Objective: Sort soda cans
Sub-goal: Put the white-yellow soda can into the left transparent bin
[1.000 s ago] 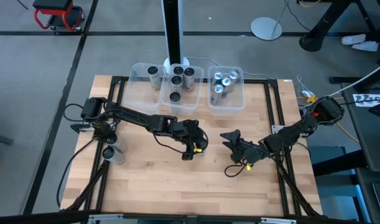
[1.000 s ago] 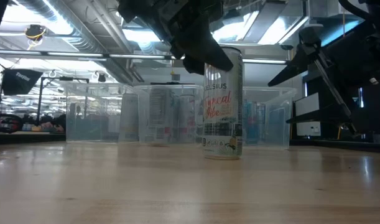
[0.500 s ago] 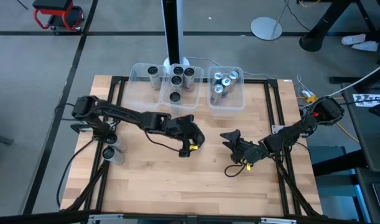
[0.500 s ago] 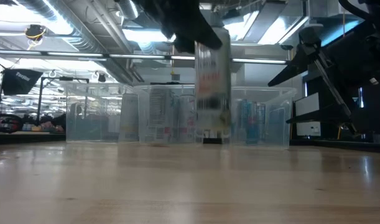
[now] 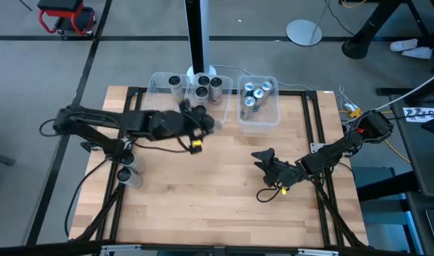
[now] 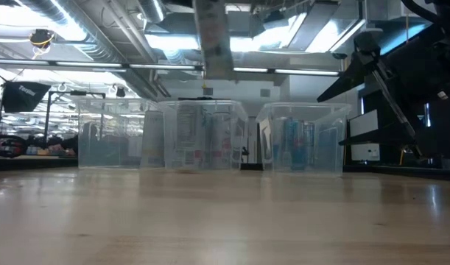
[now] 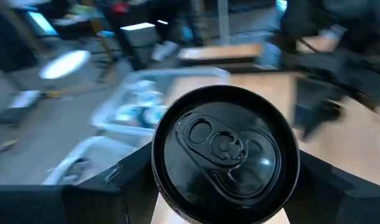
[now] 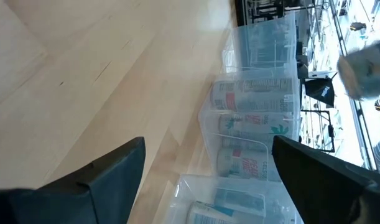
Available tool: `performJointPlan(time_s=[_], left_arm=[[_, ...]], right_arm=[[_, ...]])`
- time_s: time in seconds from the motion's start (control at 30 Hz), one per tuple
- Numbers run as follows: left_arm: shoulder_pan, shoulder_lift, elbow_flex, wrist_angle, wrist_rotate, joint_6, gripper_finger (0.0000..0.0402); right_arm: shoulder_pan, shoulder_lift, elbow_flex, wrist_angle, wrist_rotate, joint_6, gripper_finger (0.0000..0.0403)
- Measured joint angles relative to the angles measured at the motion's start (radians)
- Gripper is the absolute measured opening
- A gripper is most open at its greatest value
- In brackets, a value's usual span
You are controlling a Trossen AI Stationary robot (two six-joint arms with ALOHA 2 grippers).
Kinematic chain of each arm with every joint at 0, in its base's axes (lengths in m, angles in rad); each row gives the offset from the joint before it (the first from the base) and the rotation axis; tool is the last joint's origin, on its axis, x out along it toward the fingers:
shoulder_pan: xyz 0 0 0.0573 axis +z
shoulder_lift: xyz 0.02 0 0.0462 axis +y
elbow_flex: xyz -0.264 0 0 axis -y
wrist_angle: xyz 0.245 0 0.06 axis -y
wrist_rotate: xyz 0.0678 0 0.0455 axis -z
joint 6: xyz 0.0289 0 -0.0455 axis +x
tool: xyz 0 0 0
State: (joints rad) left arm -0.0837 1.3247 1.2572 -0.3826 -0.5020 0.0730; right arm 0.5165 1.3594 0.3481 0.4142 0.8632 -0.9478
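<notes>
Two dark, jointed robot arms, left arm (image 5: 110,124) and right arm (image 5: 344,146), built of slender black links with rounded joint housings. Black cables loop loosely along each arm. A small yellow marking sits near the left pincer (image 5: 202,122) and near the right pincer (image 5: 263,156), whose fingers are matte black and wedge-shaped.

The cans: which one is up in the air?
The dark-topped can in the left hand. It is lifted beside the bins; the other cans sit inside bins, except two by the left arm's base.
</notes>
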Motion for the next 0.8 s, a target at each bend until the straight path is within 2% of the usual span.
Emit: performJointPlan(time_s=[0.3, 0.8], left_arm=[[0.118, -0.144, -0.004, -0.1, -0.217, 0.027, 0.0257], [0.416, -0.164, -0.006, -0.312, -0.22, -0.165, 0.0259]], right_arm=[[0.0, 0.0, 0.0, 0.002, 0.001, 0.0, 0.0348], [0.0, 0.0, 0.0, 0.0, 0.005, 0.0, 0.0348]])
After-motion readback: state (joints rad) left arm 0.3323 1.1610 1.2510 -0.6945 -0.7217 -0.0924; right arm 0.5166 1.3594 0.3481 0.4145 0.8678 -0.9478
